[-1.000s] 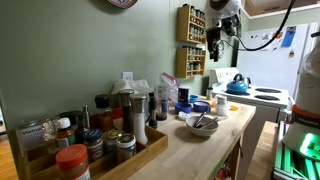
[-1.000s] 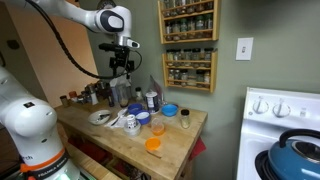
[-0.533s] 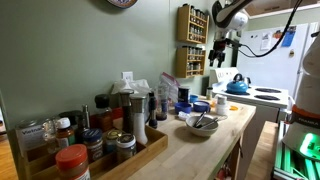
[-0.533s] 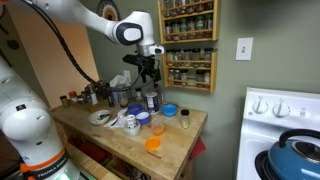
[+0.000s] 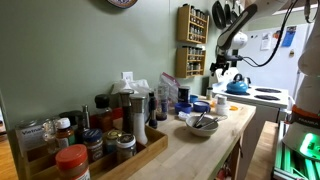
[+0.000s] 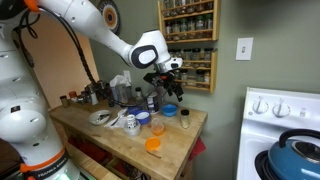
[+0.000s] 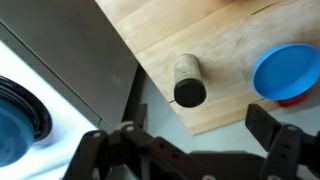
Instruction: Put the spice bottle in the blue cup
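In the wrist view the spice bottle (image 7: 188, 82), a slim jar with a black lid, stands near the corner of the wooden counter (image 7: 200, 30). The blue cup (image 7: 288, 72) stands to its right, apart from it. My gripper (image 7: 190, 150) is open and empty, and hangs above the counter's edge with its fingers on either side below the bottle. In an exterior view the gripper (image 6: 171, 82) hovers above the blue cup (image 6: 169, 110) and the spice bottle (image 6: 184, 120). The gripper also shows in the other exterior view (image 5: 222, 68).
A white stove with a blue kettle (image 6: 295, 155) stands beside the counter's end. A spice rack (image 6: 188, 45) hangs on the wall behind the arm. An orange cup (image 6: 153, 144), a white bowl (image 5: 201, 124), jars and grinders crowd the counter.
The arm has swung from over the middle of the counter towards the counter's end near the stove and has come lower. The gripper stays empty.
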Controlling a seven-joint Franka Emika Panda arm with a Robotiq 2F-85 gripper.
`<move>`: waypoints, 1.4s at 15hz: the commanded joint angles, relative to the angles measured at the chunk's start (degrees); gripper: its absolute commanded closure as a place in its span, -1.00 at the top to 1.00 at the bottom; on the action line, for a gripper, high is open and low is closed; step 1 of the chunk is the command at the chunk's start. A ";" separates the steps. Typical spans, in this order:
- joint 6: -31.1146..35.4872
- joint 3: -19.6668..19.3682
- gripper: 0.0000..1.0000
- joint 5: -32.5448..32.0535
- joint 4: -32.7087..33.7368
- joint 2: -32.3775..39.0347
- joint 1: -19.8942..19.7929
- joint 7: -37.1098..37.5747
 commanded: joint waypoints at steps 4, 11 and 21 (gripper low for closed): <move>1.50 0.12 1.00 -6.00 0.51 5.25 -0.30 9.60; 9.92 0.58 1.00 2.39 2.96 12.25 -0.89 6.77; 14.67 1.79 1.00 6.67 10.09 22.84 -1.12 1.63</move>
